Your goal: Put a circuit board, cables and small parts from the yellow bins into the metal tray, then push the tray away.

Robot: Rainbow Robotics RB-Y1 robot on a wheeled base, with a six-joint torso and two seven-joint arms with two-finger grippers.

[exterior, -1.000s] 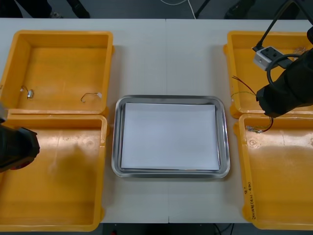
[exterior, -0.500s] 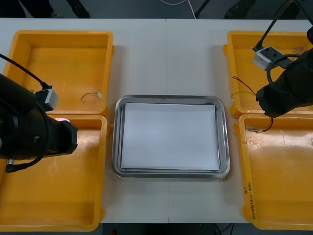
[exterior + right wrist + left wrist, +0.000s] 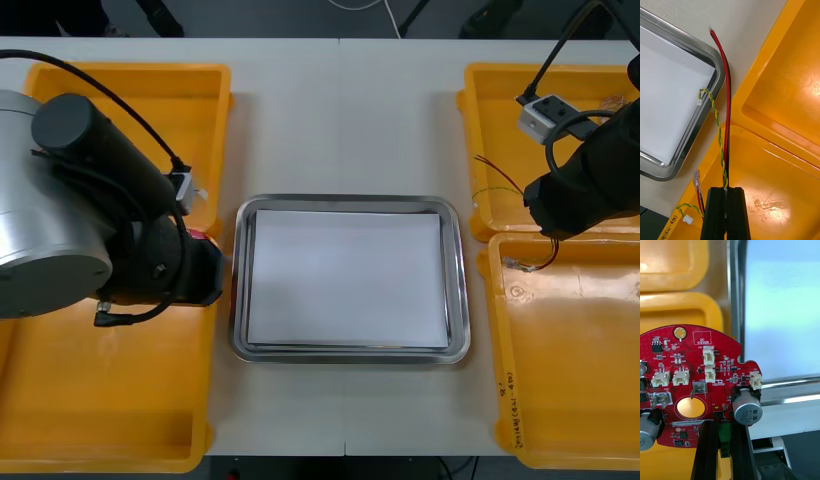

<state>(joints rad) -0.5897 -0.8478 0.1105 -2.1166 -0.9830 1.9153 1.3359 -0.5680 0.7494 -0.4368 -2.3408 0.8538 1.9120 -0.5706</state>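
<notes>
Left gripper point(image 3: 724, 427) has swung in from the table's edge, fingers clamped on the round red circuit board point(image 3: 692, 382). Metal tray point(image 3: 735, 315) lies just beyond the fingertips, seemingly not yet under the board. Right gripper point(image 3: 725, 193), by the opposite rim, pinches red and yellow-green cables point(image 3: 728, 93).

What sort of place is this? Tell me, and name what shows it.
Probably an electronics kitting bench. Yellow bins flank a metal tray on a light table. The left hand grips a red circuit board by the tray, and the right hand grips cables.
</notes>
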